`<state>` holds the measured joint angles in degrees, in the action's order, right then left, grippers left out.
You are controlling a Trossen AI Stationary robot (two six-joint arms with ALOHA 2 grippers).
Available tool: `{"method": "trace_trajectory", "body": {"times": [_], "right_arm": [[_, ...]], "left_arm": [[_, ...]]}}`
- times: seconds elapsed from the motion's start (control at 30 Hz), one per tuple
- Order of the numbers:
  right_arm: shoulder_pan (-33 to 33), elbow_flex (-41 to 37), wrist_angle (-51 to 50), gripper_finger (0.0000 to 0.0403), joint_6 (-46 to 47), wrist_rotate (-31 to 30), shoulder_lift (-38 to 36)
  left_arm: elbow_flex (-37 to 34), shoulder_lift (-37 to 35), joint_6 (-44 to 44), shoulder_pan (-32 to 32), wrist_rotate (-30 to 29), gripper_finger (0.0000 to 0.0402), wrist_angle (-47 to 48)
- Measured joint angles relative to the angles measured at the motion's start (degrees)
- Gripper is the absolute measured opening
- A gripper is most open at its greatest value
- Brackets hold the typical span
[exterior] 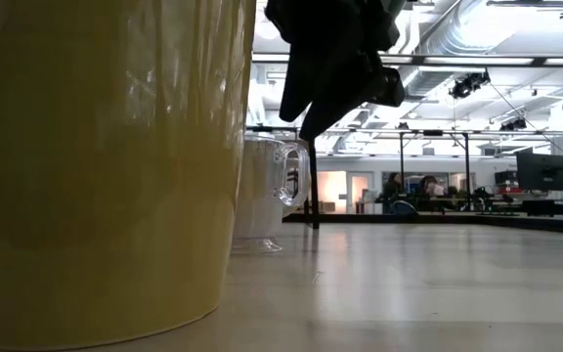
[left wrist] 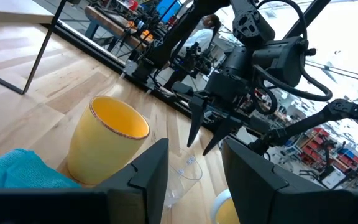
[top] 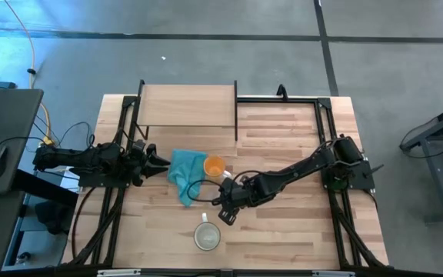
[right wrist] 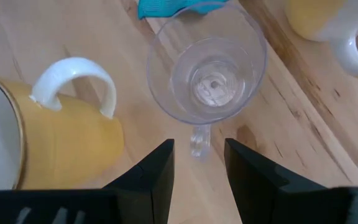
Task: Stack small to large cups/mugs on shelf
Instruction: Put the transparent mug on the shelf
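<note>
- Our right arm reaches in from the table's right edge, stretched diagonally toward the centre, wrist angled down.
- Our right gripper (top: 225, 205) hangs above the tabletop near the middle; in its wrist view the two dark fingers (right wrist: 157, 180) stand apart with a gap between them.
- Our left arm lies low along the table's left side, extended inward.
- Our left gripper (top: 158, 163) points toward the centre, fingers (left wrist: 145, 180) spread, nothing between them.
</note>
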<state>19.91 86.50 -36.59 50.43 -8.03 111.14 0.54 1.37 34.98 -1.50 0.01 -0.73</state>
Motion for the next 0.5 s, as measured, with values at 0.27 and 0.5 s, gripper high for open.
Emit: {"method": "trace_trajectory", "body": {"times": [0.27, 0.5], "right_arm": [[0.4, 0.0, 1.9, 0.0133, 0.0, 1.2, 2.0], [0.4, 0.0, 2.0, 0.0133, 0.1, 1.4, 2.4]], "left_arm": [[0.0, 0.0, 0.0, 0.0, 0.0, 0.0138, 0.0], [0.0, 0.0, 0.0, 0.0, 0.4, 0.0138, 0.0]]}}
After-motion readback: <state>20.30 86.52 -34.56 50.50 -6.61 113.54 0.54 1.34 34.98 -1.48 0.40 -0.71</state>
